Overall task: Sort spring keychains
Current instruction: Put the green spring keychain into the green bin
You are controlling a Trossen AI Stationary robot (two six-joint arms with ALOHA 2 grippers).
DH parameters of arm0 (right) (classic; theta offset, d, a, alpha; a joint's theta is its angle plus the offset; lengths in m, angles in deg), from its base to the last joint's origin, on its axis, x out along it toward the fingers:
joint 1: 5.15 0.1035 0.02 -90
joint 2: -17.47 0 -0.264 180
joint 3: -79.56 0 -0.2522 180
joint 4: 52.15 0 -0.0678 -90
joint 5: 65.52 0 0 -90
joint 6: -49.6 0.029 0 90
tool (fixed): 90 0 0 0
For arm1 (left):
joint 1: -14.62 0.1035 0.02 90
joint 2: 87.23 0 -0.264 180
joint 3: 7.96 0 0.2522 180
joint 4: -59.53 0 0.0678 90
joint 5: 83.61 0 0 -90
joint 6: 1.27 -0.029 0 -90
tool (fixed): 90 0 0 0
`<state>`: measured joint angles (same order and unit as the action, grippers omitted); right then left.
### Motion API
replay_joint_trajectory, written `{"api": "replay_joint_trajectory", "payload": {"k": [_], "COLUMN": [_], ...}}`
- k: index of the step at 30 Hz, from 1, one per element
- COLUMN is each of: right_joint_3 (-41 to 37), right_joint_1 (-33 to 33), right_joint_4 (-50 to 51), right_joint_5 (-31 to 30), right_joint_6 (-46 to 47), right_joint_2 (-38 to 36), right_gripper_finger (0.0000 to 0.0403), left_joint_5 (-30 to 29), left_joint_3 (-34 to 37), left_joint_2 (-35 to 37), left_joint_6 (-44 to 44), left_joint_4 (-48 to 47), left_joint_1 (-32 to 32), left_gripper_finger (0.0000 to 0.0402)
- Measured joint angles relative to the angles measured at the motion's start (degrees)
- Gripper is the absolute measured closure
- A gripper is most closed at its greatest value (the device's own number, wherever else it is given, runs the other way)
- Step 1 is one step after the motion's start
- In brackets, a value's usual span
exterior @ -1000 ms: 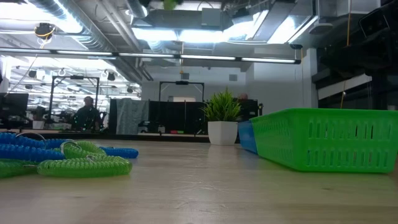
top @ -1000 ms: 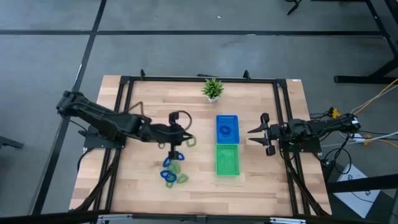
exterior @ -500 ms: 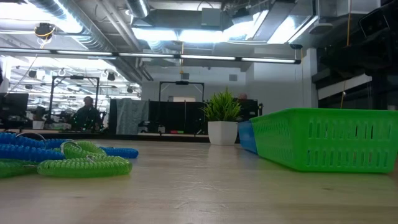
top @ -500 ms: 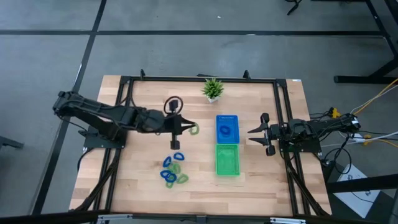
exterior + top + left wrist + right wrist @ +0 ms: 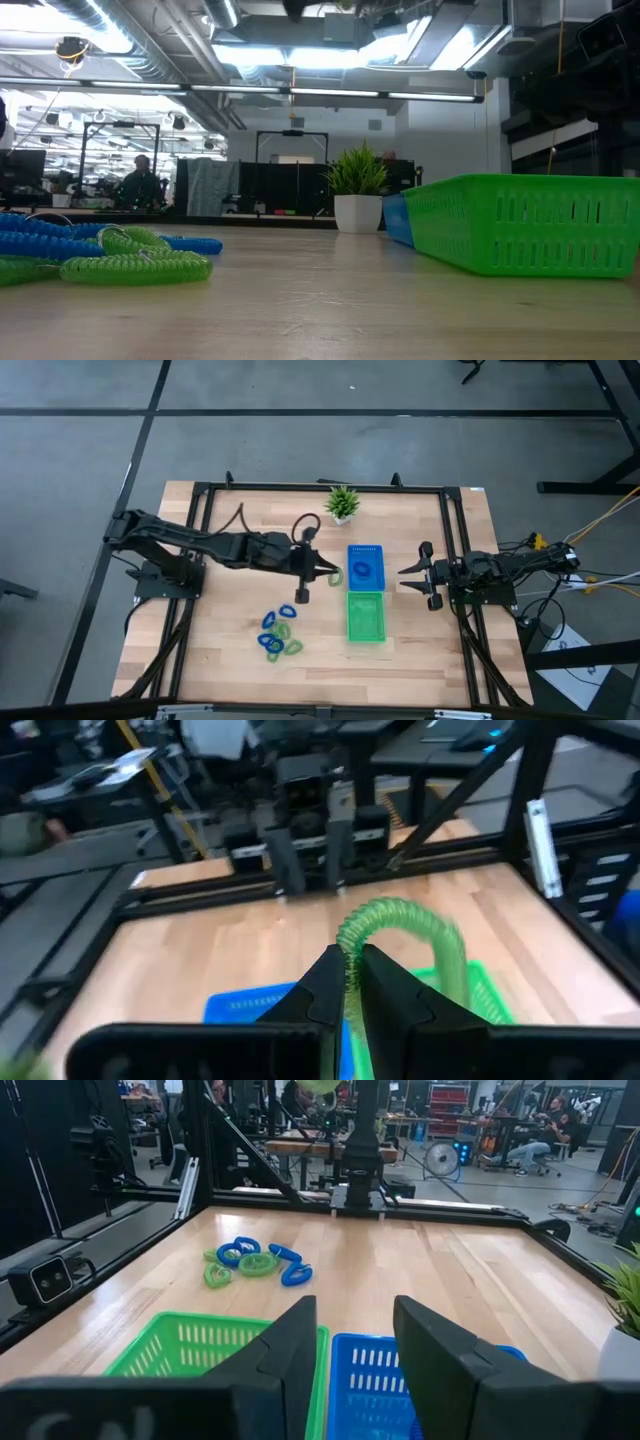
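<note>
My left hand (image 5: 327, 572) is out over the middle of the table (image 5: 240, 650), just beside the blue tray (image 5: 365, 564), on the side away from my right arm; its fingers (image 5: 322, 990) are pinched tight on a light green spring keychain (image 5: 400, 935), the coil arching up from the tips; in the wrist view the green tray (image 5: 470, 990) and the blue tray's rim (image 5: 250, 1005) lie below it.

My right hand (image 5: 415, 573) waits at the table's right edge, near the two trays; fingers (image 5: 290, 1350) set apart, nothing between them.

Blue tray and green tray (image 5: 365, 616) sit touching, side by side, the blue one nearer the small potted plant (image 5: 342, 503); one blue spring keychain (image 5: 362, 569) lies inside the blue tray; I cannot see any keychain in the green tray.

The remaining spring keychains (image 5: 279, 635), blue and green mixed, lie in a loose cluster on the table, well apart from my left hand and to the left of the green tray; some touch or overlap; in the low view they (image 5: 110, 252) lie flat on the wood at the left.
</note>
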<state>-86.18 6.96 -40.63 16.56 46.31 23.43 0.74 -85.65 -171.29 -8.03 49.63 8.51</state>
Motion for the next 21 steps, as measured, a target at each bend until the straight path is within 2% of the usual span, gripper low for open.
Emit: {"api": "replay_joint_trajectory", "payload": {"k": [11, 21], "right_joint_3": [0.02, 0.00], "right_joint_1": [0.00, 0.00], "right_joint_4": [0.00, 0.02], "right_joint_5": [0.00, 0.00], "right_joint_6": [0.00, 0.00], "right_joint_2": [0.00, 0.00], "right_gripper_finger": [0.0267, 0.0267], "left_joint_5": [2.73, 2.84], "left_joint_3": [0.00, 0.00], "left_joint_2": [-5.29, -5.24], "left_joint_6": [0.12, 0.99], "left_joint_4": [10.19, 12.44], "left_joint_1": [0.66, 0.54], "left_gripper_finger": [0.0383, 0.0383]}}
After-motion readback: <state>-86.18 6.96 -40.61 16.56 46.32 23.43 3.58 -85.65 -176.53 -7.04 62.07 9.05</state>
